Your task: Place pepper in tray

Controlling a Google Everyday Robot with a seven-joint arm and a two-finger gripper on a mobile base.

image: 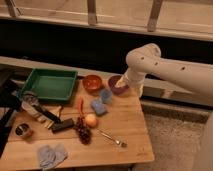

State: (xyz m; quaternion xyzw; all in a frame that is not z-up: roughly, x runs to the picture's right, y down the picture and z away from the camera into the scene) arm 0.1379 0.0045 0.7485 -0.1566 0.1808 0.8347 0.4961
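Observation:
The slim red-orange pepper (81,106) lies on the wooden table, just right of the green tray (35,91) and above the round orange-yellow fruit. The tray sits at the table's back left corner and holds nothing I can see. My white arm reaches in from the right and bends down at the back right of the table. My gripper (128,85) hangs at its end, over the right rim of the purple bowl (116,84), well to the right of the pepper and the tray.
An orange bowl (92,82) stands between tray and purple bowl. A blue sponge, a blue cup, an orange-yellow fruit (90,120), dark grapes (83,132), a fork (113,138), a black block (62,125), a metal cup (22,130) and a grey cloth (51,155) lie on the table.

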